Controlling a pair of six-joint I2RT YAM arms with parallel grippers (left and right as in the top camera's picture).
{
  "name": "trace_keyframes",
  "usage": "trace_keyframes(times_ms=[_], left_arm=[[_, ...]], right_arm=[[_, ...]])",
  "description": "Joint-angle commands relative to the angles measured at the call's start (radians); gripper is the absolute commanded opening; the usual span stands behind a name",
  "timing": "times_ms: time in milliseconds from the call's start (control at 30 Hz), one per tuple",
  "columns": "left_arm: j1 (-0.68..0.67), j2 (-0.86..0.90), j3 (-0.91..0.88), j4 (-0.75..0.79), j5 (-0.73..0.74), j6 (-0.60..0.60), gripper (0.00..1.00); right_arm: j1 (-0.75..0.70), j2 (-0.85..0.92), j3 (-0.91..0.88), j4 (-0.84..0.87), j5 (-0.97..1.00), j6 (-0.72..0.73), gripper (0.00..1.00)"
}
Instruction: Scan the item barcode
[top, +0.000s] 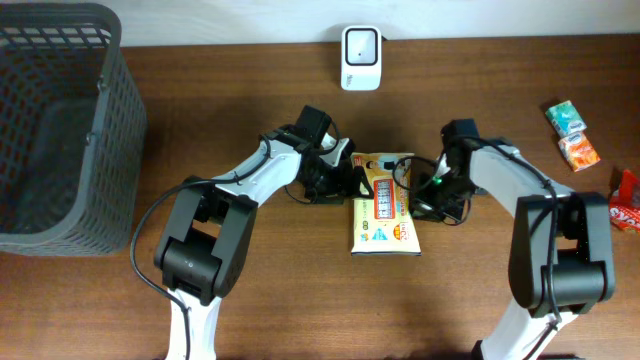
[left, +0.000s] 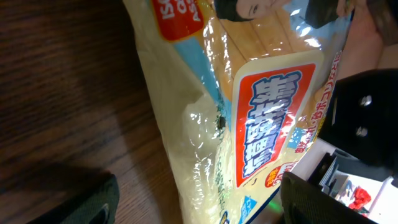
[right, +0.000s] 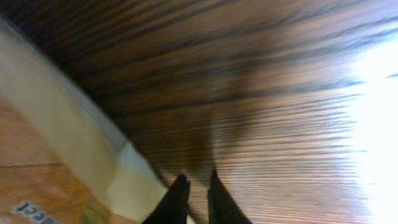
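While snack packet (top: 383, 208) is lying on table (top: 300, 300), left gripper (left: 208, 202) is straddling it, released, right gripper (right: 198, 200) is sitting clenched at its edge.

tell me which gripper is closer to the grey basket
Left. The left gripper is at the snack package's left edge, the side toward the grey basket; the right gripper is at the package's opposite edge, farther from it.
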Motion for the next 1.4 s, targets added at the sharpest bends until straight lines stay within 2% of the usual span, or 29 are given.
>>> trace_keyframes(times_ms=[0, 33, 100, 300, 433, 567, 633, 667, 767, 900, 1033, 1100, 1167, 1233, 1367], left_arm=[[-0.006, 0.053, -0.032, -0.010, -0.127, -0.017, 0.82], [-0.010, 0.054, -0.032, -0.008, -0.128, -0.017, 0.87], [-0.015, 0.066, -0.032, 0.000, -0.128, -0.018, 0.88], [-0.016, 0.137, -0.032, 0.011, -0.109, -0.152, 0.87], [-0.016, 0.186, -0.032, 0.053, 0.002, -0.166, 0.88], [-0.016, 0.190, -0.032, 0.055, 0.002, -0.166, 0.85], [-0.016, 0.190, -0.032, 0.055, 0.002, -0.166, 0.68], [-0.016, 0.190, -0.032, 0.054, 0.002, -0.166, 0.47], [-0.016, 0.190, -0.032, 0.053, 0.008, -0.166, 0.20], [-0.015, 0.190, -0.032, 0.047, 0.027, -0.166, 0.15], [-0.015, 0.188, -0.026, 0.019, 0.027, -0.165, 0.10], [-0.015, 0.182, -0.005, -0.020, 0.026, -0.161, 0.00], [-0.014, 0.174, 0.033, -0.077, 0.017, -0.134, 0.00], [-0.013, 0.155, 0.112, -0.192, -0.065, -0.109, 0.00], [-0.015, 0.092, 0.313, -0.441, -0.419, -0.087, 0.00]], right_arm=[[0.026, -0.009, -0.015, 0.019, -0.081, 0.034, 0.07], [0.031, -0.009, -0.015, 0.025, -0.108, 0.033, 0.05], [0.032, -0.009, -0.015, 0.032, -0.134, 0.034, 0.04], [0.032, -0.009, -0.015, 0.044, -0.218, 0.021, 0.04], [0.032, -0.009, -0.015, 0.077, -0.311, 0.010, 0.04], [0.032, -0.009, -0.015, 0.085, -0.325, 0.011, 0.04], [0.032, -0.009, -0.015, 0.085, -0.324, 0.010, 0.04], [0.032, -0.009, -0.015, 0.087, -0.322, 0.010, 0.04], [0.029, -0.009, -0.014, 0.084, -0.282, 0.010, 0.04], [0.005, -0.009, -0.005, 0.046, -0.212, -0.003, 0.05], [-0.016, -0.009, 0.032, -0.060, -0.056, -0.009, 0.06], [-0.023, -0.009, 0.055, -0.106, 0.021, -0.018, 0.09], [-0.029, -0.009, 0.067, -0.119, 0.040, -0.028, 0.13], [-0.029, -0.009, 0.066, -0.107, 0.042, -0.027, 0.16], [-0.029, -0.009, 0.066, -0.077, 0.055, -0.026, 0.24]])
